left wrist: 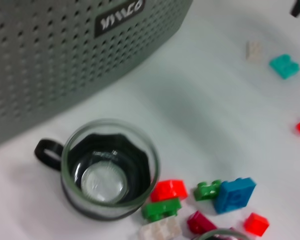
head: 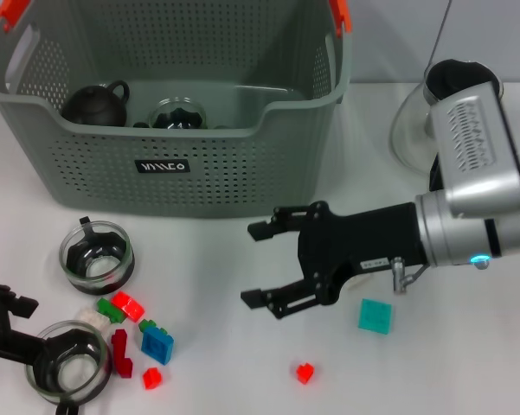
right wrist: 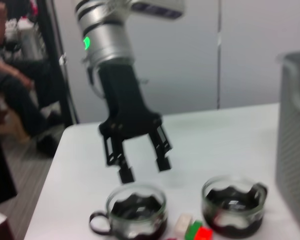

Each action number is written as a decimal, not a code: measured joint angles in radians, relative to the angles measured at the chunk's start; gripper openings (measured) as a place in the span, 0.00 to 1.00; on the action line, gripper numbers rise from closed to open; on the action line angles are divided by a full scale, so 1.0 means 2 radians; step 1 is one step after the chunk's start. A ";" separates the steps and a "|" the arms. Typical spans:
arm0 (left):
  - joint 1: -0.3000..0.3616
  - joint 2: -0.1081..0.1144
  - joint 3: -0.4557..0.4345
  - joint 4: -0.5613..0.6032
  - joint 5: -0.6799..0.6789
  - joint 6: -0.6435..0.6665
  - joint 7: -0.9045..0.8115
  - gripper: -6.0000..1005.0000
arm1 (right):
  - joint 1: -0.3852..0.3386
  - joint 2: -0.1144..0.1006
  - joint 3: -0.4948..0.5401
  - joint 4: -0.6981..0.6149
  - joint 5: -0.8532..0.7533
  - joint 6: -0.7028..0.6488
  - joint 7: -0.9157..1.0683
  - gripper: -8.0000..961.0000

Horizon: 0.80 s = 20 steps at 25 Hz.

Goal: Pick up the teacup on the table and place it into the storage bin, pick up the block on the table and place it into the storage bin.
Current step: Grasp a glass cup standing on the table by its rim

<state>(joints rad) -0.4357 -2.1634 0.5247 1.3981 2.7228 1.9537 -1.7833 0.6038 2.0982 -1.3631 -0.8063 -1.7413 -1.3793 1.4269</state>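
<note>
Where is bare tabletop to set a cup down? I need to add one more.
Free: the white table between the blue block and the small red block, under the open right gripper. Crowded: near the left gripper, two glass teacups and the brick cluster.

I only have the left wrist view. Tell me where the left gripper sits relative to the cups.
Observer: The left gripper hangs open above a second cup, the one nearer the robot.
Operator: Report the right gripper.
Observer: The right gripper is open and empty, in front of the bin.
Operator: Say what is inside the bin.
Observer: A dark teapot and a glass cup.
</note>
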 joint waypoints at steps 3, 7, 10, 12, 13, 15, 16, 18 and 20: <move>-0.002 0.000 0.008 -0.007 0.010 -0.010 -0.016 0.82 | 0.006 0.001 -0.010 0.001 -0.011 0.002 0.001 0.96; -0.005 -0.001 0.015 -0.016 0.013 -0.019 -0.026 0.82 | 0.013 0.002 -0.017 0.005 -0.014 0.014 0.002 0.96; -0.006 -0.001 0.018 -0.018 0.014 -0.027 -0.031 0.82 | 0.017 0.002 -0.017 0.008 -0.014 0.020 0.001 0.96; -0.006 0.000 0.023 -0.020 0.015 -0.031 -0.037 0.82 | 0.018 0.002 -0.017 0.009 -0.014 0.021 0.003 0.95; -0.006 0.000 0.026 -0.022 0.015 -0.033 -0.040 0.81 | 0.019 0.002 -0.017 0.009 -0.014 0.021 0.004 0.95; -0.006 0.001 0.034 -0.025 0.017 -0.035 -0.045 0.81 | 0.019 0.002 -0.017 0.009 -0.012 0.021 0.004 0.95; -0.006 0.001 0.038 -0.027 0.020 -0.037 -0.048 0.81 | 0.019 0.002 -0.017 0.009 -0.012 0.022 0.005 0.95; -0.007 0.001 0.049 -0.033 0.031 -0.042 -0.057 0.81 | 0.019 0.003 -0.017 0.009 -0.011 0.026 0.005 0.95; -0.009 0.000 0.065 -0.044 0.047 -0.053 -0.077 0.81 | 0.020 0.003 -0.017 0.009 -0.010 0.030 0.005 0.95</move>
<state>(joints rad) -0.4536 -2.1634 0.6556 1.3109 2.8176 1.8478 -1.9364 0.6431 2.1042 -1.3975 -0.7880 -1.7606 -1.3195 1.4367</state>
